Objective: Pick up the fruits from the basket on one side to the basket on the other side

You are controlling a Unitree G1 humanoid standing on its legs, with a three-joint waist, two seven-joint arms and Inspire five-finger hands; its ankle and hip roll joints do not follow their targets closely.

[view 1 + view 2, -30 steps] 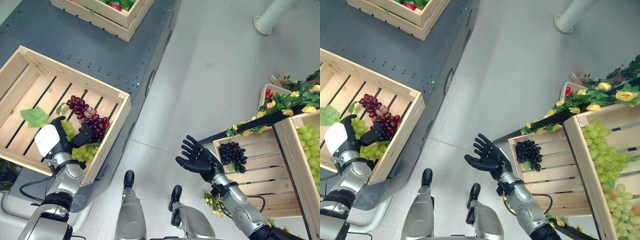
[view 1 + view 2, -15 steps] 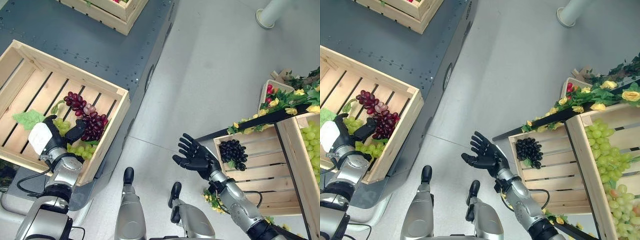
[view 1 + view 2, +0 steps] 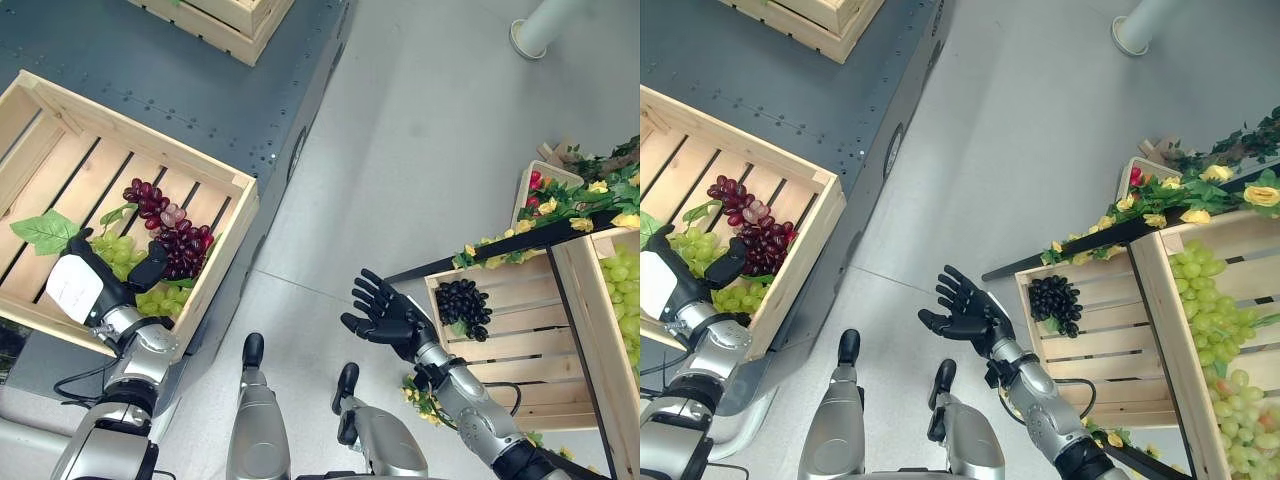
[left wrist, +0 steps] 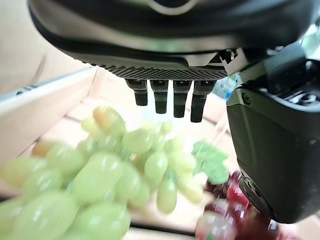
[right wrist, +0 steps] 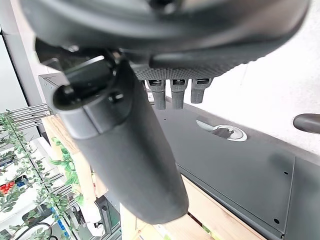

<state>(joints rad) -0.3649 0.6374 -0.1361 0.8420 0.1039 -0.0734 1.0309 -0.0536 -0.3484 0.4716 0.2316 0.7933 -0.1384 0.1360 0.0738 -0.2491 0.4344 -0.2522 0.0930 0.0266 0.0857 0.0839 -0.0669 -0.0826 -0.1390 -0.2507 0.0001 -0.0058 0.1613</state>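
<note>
**Left hand over the green grapes in the left crate; right hand spread above the floor**

The left hand (image 3: pixel 95 285), at the lower left of the frame, rests inside the left wooden crate (image 3: pixel 228 238) with its fingers extended and relaxed above the green grapes (image 3: pixel 163 298); in the left wrist view the fingers (image 4: pixel 167 97) stand straight beyond the bunch and close on nothing. The thumb points toward the red grapes (image 3: pixel 170 228), which lie just beside the green bunch in the crate's near right corner. A green leaf (image 3: pixel 44 231) lies on the slats at the hand's far side. The crate sits on a dark grey platform (image 3: pixel 200 95), with a second crate (image 3: pixel 222 22) at the top edge of the frame.

The right hand (image 3: pixel 388 319), lower centre-right, is held palm sideways over the grey floor (image 3: pixel 420 150) with fingers spread apart, holding nothing. Just beside it, at the right, a small crate (image 3: pixel 505 345) contains black grapes (image 3: pixel 464 304). A further crate (image 3: pixel 1200 340) at the right edge holds more green grapes (image 3: pixel 1210 300). Yellow flowers and foliage (image 3: pixel 575 200) trail along the top of these crates.
</note>
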